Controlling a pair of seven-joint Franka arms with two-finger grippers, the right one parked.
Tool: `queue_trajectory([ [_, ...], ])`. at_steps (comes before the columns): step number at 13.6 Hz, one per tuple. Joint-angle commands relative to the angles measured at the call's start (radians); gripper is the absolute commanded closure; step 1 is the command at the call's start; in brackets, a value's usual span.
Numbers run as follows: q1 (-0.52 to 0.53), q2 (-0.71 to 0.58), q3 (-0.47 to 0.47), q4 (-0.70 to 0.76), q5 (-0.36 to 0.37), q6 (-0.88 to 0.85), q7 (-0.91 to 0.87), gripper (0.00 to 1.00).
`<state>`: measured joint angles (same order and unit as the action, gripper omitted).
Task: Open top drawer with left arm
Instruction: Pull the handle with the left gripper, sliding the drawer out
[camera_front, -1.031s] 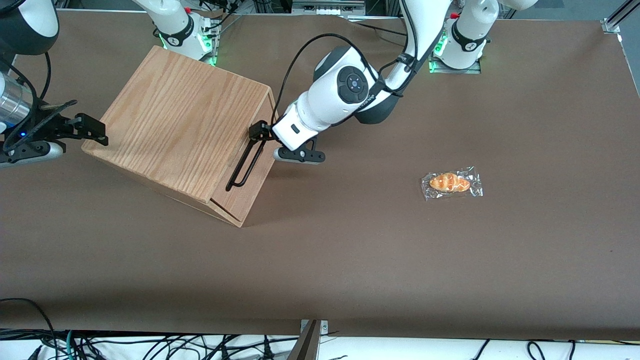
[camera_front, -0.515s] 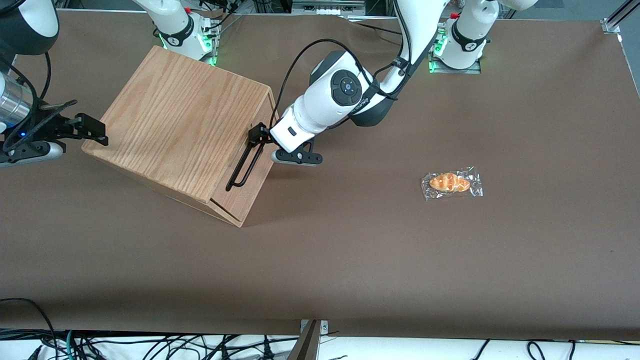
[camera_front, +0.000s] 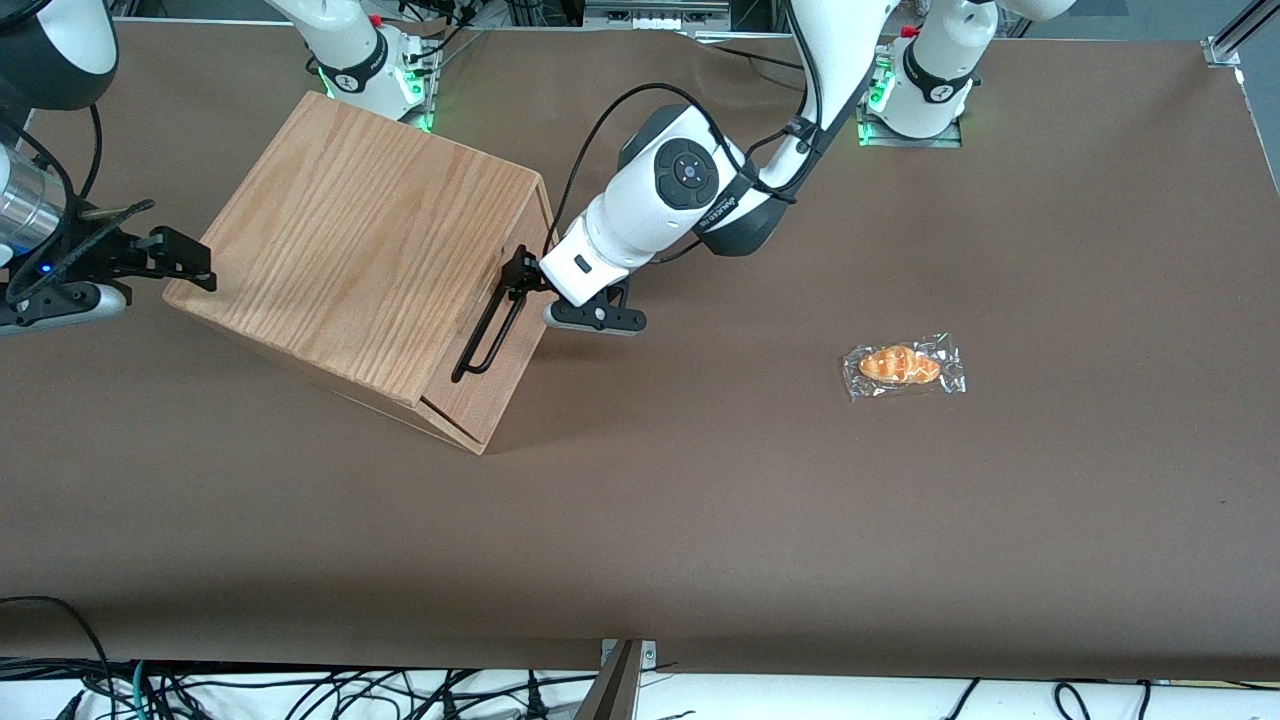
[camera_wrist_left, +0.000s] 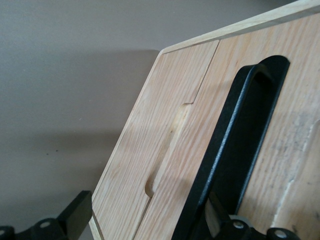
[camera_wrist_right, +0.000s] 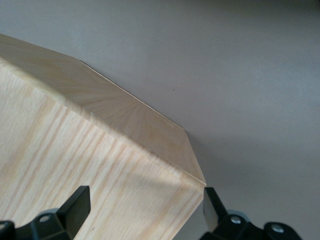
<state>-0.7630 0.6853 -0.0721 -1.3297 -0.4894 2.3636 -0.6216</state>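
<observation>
The oak-grain box (camera_front: 370, 240) stands toward the parked arm's end of the table. Its top drawer (camera_front: 497, 355) has a pale flat front (camera_wrist_left: 280, 150) that sits flush with the box. A long black bar handle (camera_front: 490, 335) (camera_wrist_left: 225, 150) runs along that front. My left arm's gripper (camera_front: 518, 272) (camera_wrist_left: 145, 212) is at the handle's end farther from the front camera. It is open, fingers wide apart. One finger (camera_wrist_left: 75, 215) hangs off the front's edge and the other finger (camera_wrist_left: 214, 220) is tucked against the bar. Nothing is clamped.
A wrapped orange pastry (camera_front: 903, 365) lies on the brown table (camera_front: 700, 520) toward the working arm's end. A seam with a rounded notch (camera_wrist_left: 165, 165) splits the box's front beside the handle. The parked arm's gripper (camera_front: 150, 255) sits against the box's outer corner.
My gripper has settled a little lower over the handle's end. The drawer has not moved.
</observation>
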Motion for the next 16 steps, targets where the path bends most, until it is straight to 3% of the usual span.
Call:
queue_trajectory([
  [1,-0.015,0.022,0.012,0.023,0.037,-0.003,-0.027,0.00],
  [5,0.001,0.019,0.018,0.021,0.080,-0.041,-0.027,0.00],
  [13,0.037,0.011,0.067,0.021,0.080,-0.093,-0.023,0.00],
  [16,0.096,0.010,0.067,0.032,0.083,-0.115,-0.018,0.00],
])
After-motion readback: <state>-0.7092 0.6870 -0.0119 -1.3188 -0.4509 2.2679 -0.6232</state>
